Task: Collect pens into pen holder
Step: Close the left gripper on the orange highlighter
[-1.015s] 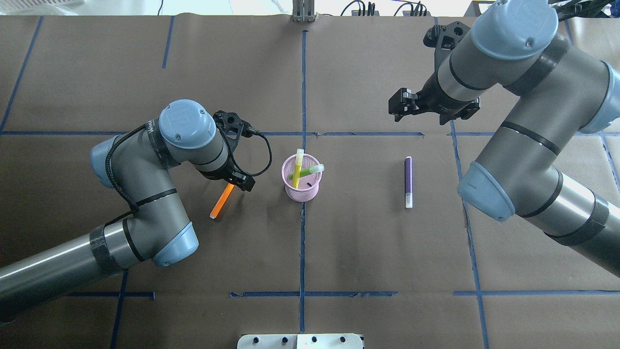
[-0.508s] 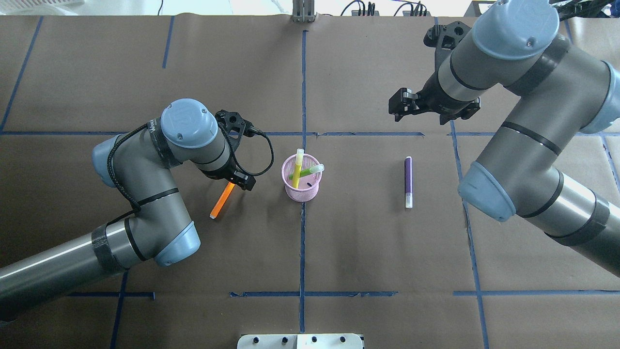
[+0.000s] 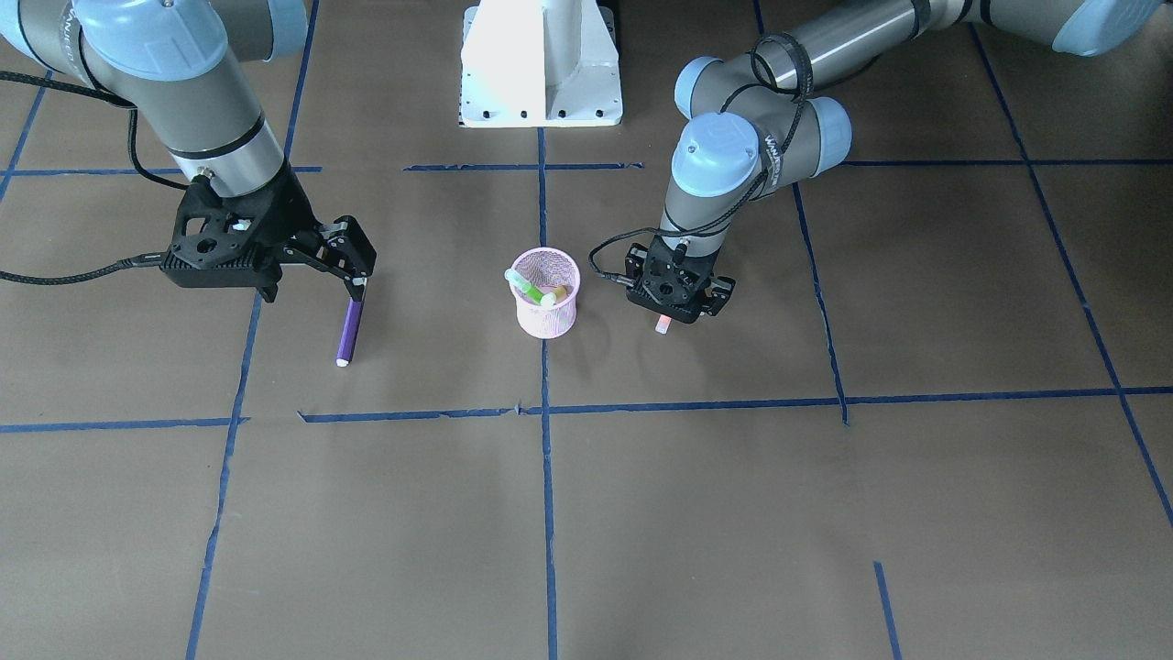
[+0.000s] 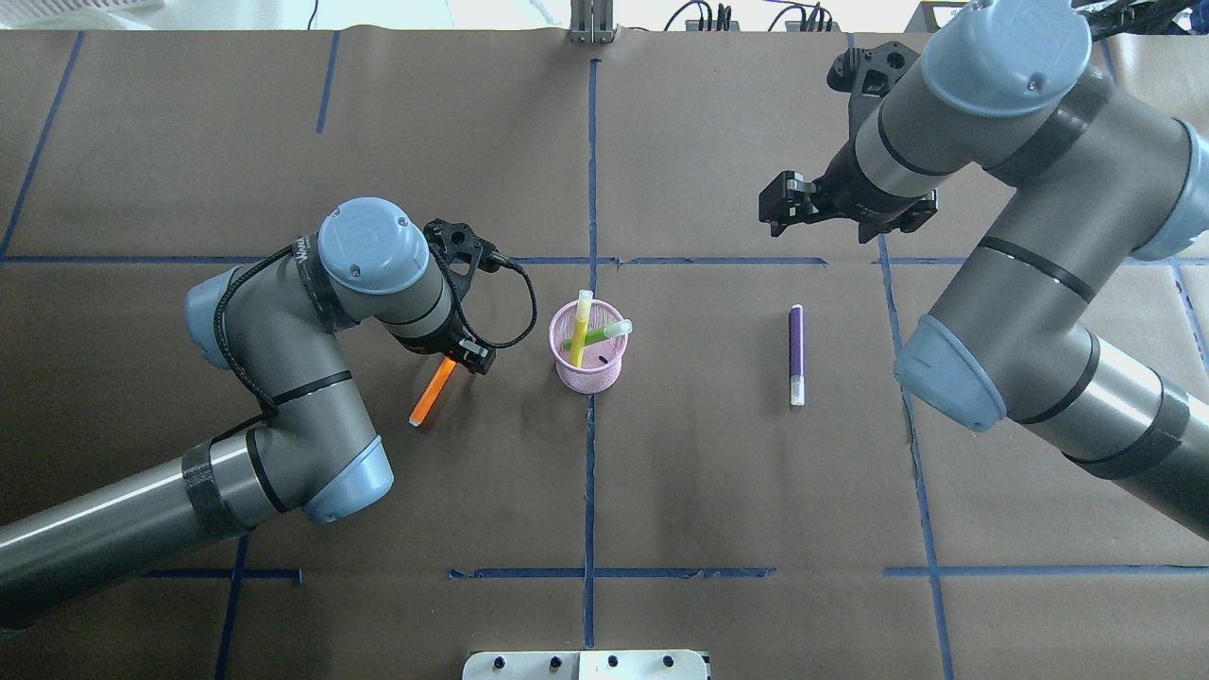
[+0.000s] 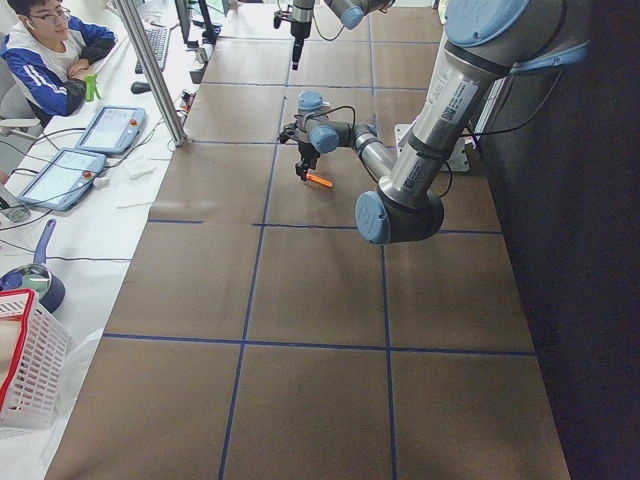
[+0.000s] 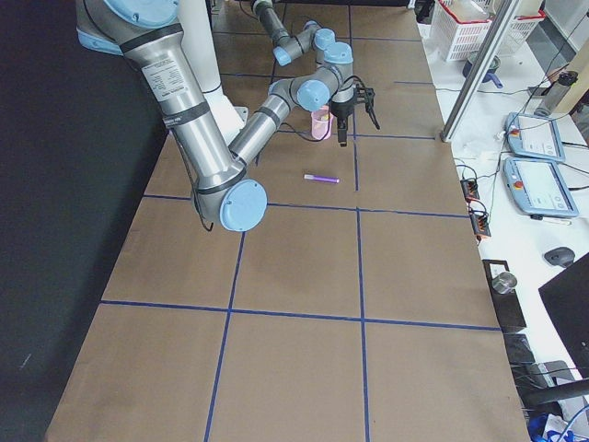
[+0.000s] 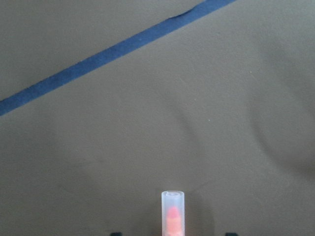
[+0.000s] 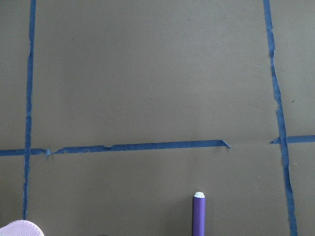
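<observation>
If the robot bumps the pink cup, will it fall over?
It might tip. The pink cup is thin wire mesh, so probably light. The yellow pen and green pen stick out above its rim, which could make it top-heavy. Its base sits flat, so a soft nudge may only slide it.

Brown table (image 4: 708, 491), pen holder (image 4: 588, 374), purple pen (image 4: 795, 349)

Robot lab, probably: paper-covered table (image 5: 300, 290) with blue tape grid (image 5: 300, 344), seated operator (image 5: 50, 55), teach pendants (image 5: 110, 128).

Overhead and front, shared pen holder (image 4: 593, 376)
</observation>
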Controlling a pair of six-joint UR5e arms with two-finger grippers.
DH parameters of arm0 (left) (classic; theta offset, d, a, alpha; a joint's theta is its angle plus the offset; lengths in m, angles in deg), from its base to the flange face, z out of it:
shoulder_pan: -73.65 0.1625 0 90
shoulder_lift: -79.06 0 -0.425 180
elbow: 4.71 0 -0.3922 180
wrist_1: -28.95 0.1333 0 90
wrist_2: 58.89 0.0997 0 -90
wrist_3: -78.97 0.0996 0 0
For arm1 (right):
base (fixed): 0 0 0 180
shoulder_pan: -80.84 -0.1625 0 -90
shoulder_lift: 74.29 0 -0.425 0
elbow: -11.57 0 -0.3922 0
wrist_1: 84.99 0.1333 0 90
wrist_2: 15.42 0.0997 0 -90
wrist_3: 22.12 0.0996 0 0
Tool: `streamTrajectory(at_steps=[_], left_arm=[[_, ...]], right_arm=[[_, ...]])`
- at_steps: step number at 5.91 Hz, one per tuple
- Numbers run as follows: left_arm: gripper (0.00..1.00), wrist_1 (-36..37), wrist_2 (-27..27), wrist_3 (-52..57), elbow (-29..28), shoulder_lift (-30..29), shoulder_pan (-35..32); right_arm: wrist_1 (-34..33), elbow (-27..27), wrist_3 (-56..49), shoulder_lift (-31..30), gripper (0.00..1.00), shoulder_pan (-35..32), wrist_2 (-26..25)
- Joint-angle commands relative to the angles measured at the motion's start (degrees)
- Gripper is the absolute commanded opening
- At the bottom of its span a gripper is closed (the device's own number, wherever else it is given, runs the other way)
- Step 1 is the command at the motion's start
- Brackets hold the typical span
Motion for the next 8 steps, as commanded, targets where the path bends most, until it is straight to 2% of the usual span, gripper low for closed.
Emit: streamTrajectory(at_steps=[1,2,3,4,5,7,8], left_arm=[[0.71,0.0,0.0,0.1,-0.3,0.0,0.3],[0.67,-0.1,0.0,0.2,-0.3,0.1,0.3],[0.49,-0.1,0.0,0.0,-0.3,0.0,0.3],[0.18,-0.1,0.0,-0.5,-0.2,0.0,0.3],[0.01,-1.0,0.0,-0.7,0.0,0.1,0.4],[0.00,-1.2,0.0,-0.7,1.3,0.4,0.2],[0.00,-1.3,0.1,-0.9,4.0,0.4,-0.8]], right_arm=[[0.0,0.1,0.0,0.0,1.00,0.0,0.1],[0.0,0.1,0.0,0.0,1.00,0.0,0.1],[0.0,0.1,0.0,0.0,1.00,0.0,0.1],[0.0,0.2,0.0,0.0,1.00,-0.1,0.1],[0.0,0.2,0.0,0.0,1.00,-0.1,0.1],[0.0,0.2,0.0,0.0,1.00,-0.2,0.1],[0.0,0.1,-0.1,0.0,1.00,-0.4,0.2]])
